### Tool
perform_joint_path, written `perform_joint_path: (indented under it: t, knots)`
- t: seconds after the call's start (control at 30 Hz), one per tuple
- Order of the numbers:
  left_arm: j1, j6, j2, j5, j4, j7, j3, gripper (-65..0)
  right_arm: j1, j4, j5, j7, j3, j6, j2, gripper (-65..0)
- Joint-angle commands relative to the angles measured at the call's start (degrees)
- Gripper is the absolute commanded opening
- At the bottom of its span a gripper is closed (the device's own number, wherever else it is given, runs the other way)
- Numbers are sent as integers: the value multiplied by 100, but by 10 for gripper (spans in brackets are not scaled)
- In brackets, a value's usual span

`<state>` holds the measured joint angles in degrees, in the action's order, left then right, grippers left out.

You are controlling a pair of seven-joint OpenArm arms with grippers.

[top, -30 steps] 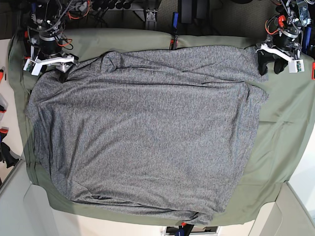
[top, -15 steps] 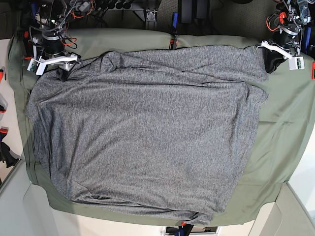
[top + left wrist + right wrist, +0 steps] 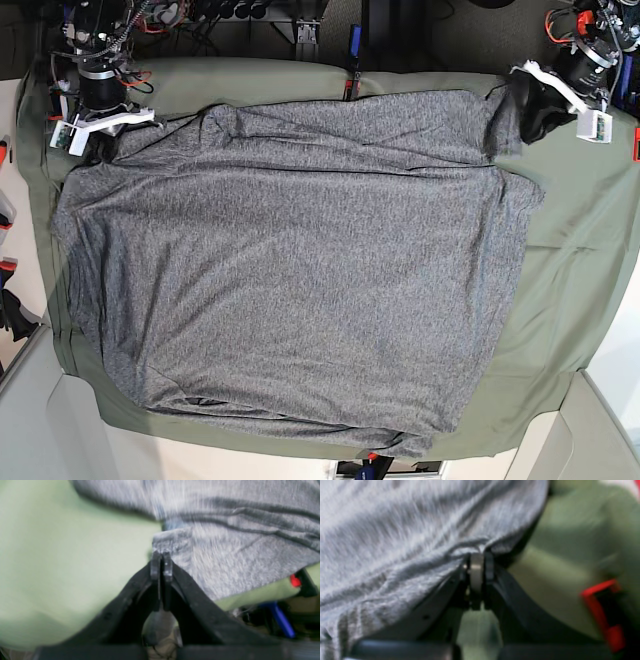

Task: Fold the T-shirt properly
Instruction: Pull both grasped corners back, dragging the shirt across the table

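Observation:
The heather-grey T-shirt (image 3: 290,270) lies spread wide over the olive-green cloth (image 3: 570,250). In the base view my left gripper (image 3: 533,112) is at the shirt's far right corner, which is drawn up toward it. The left wrist view shows its jaws shut (image 3: 161,561) with the shirt's edge (image 3: 225,555) at their tips. At the far left corner my right gripper (image 3: 100,143) is low over the shirt. In the right wrist view its jaws (image 3: 477,560) are shut on a puckered fold of the T-shirt (image 3: 395,542).
The green cloth (image 3: 62,555) drapes over the table's edges. A blue-handled clamp (image 3: 354,40) stands at the back middle, and a red clamp (image 3: 602,610) is close beside the right gripper. More red clamps (image 3: 5,215) line the left edge. Cables and arm bases crowd the back.
Both grippers went from open to shut on the shirt's far corners. The far right corner has lifted and bunched toward the left gripper, and both arms have drawn slightly back.

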<state>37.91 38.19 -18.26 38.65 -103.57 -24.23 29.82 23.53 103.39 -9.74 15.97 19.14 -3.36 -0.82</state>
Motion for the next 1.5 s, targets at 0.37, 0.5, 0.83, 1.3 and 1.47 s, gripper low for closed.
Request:
perform_joint_path:
  t: [0.37,0.5,0.83,1.3,1.47]
  knots:
    - [-1174,-431,-704,-278,37,127,7,-650,-933,-98,-227,-52,299,-308,-358,-650]
    - [-1888,-496,-966,-380,787,129,-385,-650,-1357,-549,-227,-28,299,-367,-363,-650]
    - [-3239,-435,-1067,-702,2704,286,-1368,-642,-2262,-1572,-227,-24,297,-610,-356,-650]
    - [-3132,66,-1290,1449,2124,-2347,-17,-315,-2269,-1412,-614,560,304,-605,-341,-339]
    - [-2352,181,-1279,1790,1786,-2483,37,-315,-2142,-977,-610,1019,315,-588,-345,-339]
